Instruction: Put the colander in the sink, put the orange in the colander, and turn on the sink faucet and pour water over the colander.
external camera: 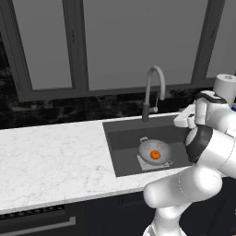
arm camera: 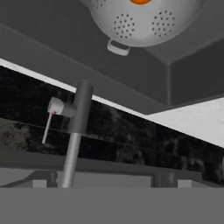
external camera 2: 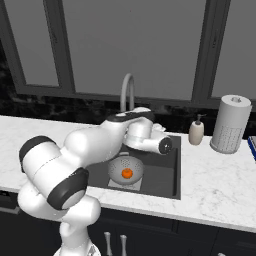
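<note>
Now I see orange (external camera: 156, 155) inside colander (external camera: 155, 152) in sink (external camera: 124, 152) | my gripper fingers spread apart | faucet (external camera: 154, 90) dry

No readable text, label, brand, number or sign appears anywhere in these views. The soap dispenser bottle (external camera 2: 196, 131) and the white paper-towel roll (external camera 2: 230, 123) on the marble tabletop (external camera: 55, 156) have no writing, though the roll shows a grid pattern.
</note>
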